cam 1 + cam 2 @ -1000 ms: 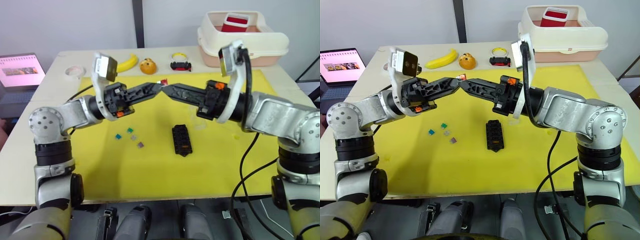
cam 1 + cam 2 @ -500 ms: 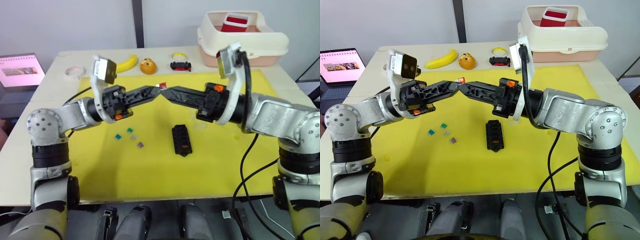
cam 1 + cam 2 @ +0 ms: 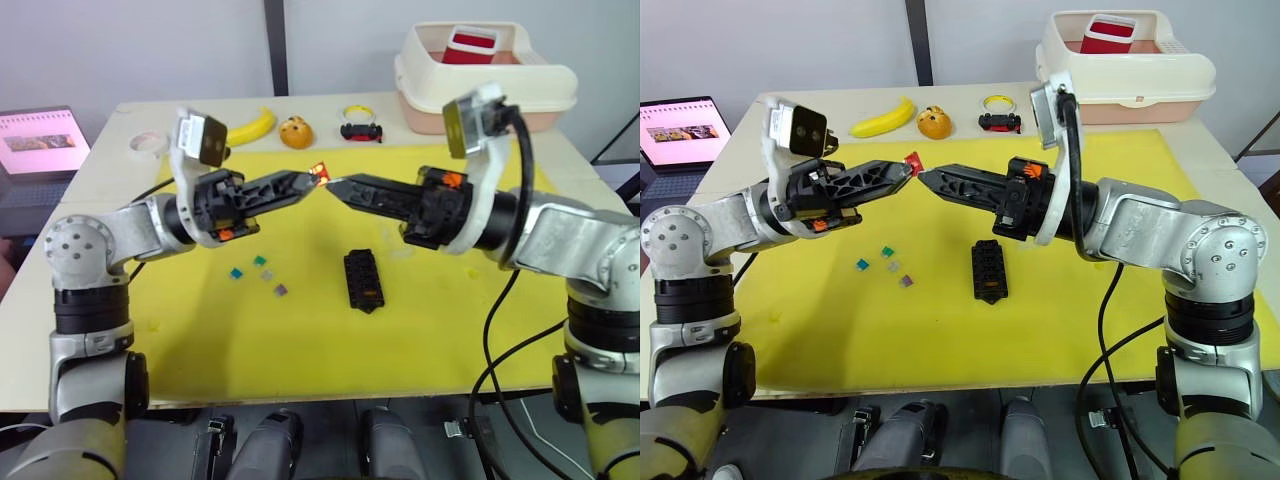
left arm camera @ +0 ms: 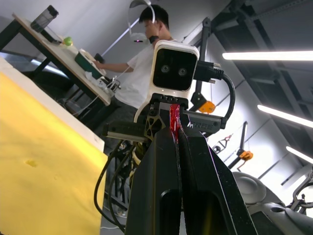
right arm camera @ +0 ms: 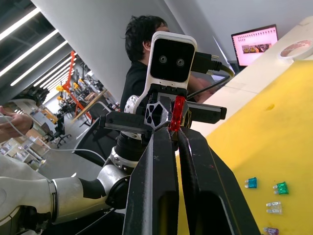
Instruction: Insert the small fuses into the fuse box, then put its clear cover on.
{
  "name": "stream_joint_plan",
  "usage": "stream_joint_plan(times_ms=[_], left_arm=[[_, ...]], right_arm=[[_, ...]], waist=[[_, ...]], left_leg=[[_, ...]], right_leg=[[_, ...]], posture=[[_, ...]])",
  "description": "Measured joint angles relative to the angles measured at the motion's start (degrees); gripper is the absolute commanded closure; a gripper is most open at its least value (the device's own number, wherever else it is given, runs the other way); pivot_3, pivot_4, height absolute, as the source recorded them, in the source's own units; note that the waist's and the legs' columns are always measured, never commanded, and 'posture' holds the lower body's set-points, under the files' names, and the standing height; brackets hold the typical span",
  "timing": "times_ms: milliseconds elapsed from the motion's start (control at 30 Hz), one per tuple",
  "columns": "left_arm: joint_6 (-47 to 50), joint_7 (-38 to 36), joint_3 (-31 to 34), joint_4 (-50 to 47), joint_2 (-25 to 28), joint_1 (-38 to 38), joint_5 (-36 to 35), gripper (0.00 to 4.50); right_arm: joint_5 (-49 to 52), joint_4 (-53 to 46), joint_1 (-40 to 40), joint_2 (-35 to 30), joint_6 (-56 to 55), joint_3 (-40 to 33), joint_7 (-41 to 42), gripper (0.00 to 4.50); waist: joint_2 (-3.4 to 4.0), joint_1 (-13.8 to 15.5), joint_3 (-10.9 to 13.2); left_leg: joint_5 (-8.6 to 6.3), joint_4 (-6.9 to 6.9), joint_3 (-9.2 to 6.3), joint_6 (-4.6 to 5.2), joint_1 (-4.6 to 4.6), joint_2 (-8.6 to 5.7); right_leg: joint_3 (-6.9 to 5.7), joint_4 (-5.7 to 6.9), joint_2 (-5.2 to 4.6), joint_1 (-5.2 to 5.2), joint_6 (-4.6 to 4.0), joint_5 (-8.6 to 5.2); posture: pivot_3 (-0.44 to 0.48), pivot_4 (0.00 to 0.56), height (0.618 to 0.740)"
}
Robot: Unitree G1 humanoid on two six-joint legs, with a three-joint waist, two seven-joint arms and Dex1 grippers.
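My left gripper (image 3: 314, 174) is shut on a small red fuse (image 3: 319, 169), held up in the air over the yellow mat; that fuse (image 4: 174, 119) stands between its fingertips in the left wrist view. My right gripper (image 3: 333, 184) is shut and empty, its tip a short gap to the right of the fuse, pointing at it. The black fuse box (image 3: 363, 280) lies on the mat below, with an orange fuse in one slot. Teal (image 3: 237, 272), green (image 3: 260, 261), grey (image 3: 268, 275) and purple (image 3: 282, 289) fuses lie loose to its left. The clear cover is too faint to make out.
Along the table's far edge stand a cream tub (image 3: 520, 95) holding a red container, a black-and-red toy car (image 3: 362, 131), a banana (image 3: 250, 125), a small orange fruit (image 3: 294, 131) and a tape roll (image 3: 150, 143). A laptop (image 3: 35, 145) sits at far left.
The two gripper tips, which met at the red fuse, have drawn apart. The fuse stays with the left gripper, which has pulled back left; the right has backed off right.
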Motion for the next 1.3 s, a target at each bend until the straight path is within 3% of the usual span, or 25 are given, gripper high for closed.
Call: stream_joint_plan(times_ms=[267, 367, 433, 967, 1033, 1133, 1300], left_arm=[[-0.30, -0.02, -0.54, -0.26, 0.06, 0.36, 0.21, 4.50], [-0.37, 0.07, -0.57, -0.29, 0.20, 0.48, 0.45, 4.50], [-0.50, 0.10, -0.57, -0.29, 0.32, 0.48, 0.75, 4.50], [-1.23, 0.23, -1.13, -1.37, 0.24, 0.48, 1.30, 4.50], [-1.26, 0.23, -1.17, -1.39, 0.24, 0.48, 1.30, 4.50], [-1.45, 0.06, -1.01, -1.65, 0.27, 0.53, 1.30, 4.50], [-2.10, -0.05, -0.87, -1.67, 0.45, 0.64, 1.37, 4.50]], right_arm=[[0.02, -0.78, -0.01, -1.63, 0.00, 0.34, -0.65, 4.30], [0.02, -1.71, -0.01, -2.17, -0.11, 0.70, -0.48, 3.46], [0.08, -2.40, -0.01, -2.17, -0.23, 0.83, -0.19, 2.51], [0.08, -1.19, -0.20, -0.29, -1.20, 0.90, -1.85, 2.51], [0.08, -1.19, -0.20, -0.24, -1.20, 0.90, -1.95, 3.04], [0.02, -0.57, -0.16, -0.17, -1.25, 0.73, -2.32, 4.28], [0.02, -0.40, -0.17, -0.20, -1.41, 0.46, -2.42, 4.40]], waist=[[0.00, 0.03, 0.00], [0.00, -0.03, 0.00], [0.00, -0.04, 0.00], [0.00, 0.02, 0.00], [0.00, 0.00, 0.00], [0.00, 0.01, 0.00], [0.01, 0.00, 0.01]], left_leg=[[0.00, 0.00, 0.00, 0.00, 0.00, 0.00], [0.00, -0.01, 0.00, 0.00, 0.00, 0.01], [0.00, -0.01, 0.00, 0.00, 0.00, 0.01], [0.00, -0.02, 0.00, 0.00, 0.00, 0.01], [0.00, -0.02, 0.00, 0.00, 0.00, 0.01], [0.00, -0.02, 0.00, 0.00, 0.00, 0.00], [0.00, -0.02, 0.01, 0.00, 0.00, 0.01]], right_leg=[[0.00, -0.01, 0.00, 0.00, 0.00, 0.00], [0.00, -0.01, 0.01, -0.01, 0.00, 0.00], [0.00, -0.01, 0.00, -0.01, 0.00, 0.00], [0.01, -0.01, 0.00, -0.01, 0.00, 0.00], [0.01, -0.01, 0.01, -0.01, 0.00, 0.00], [0.01, -0.01, 0.00, -0.01, 0.00, 0.00], [0.01, -0.01, 0.01, -0.02, 0.00, 0.00]], posture=[[0.000, 0.150, 0.740], [0.000, 0.150, 0.740], [0.000, 0.150, 0.740], [0.000, 0.150, 0.740], [0.000, 0.150, 0.740], [0.000, 0.150, 0.740], [0.000, 0.150, 0.740]])
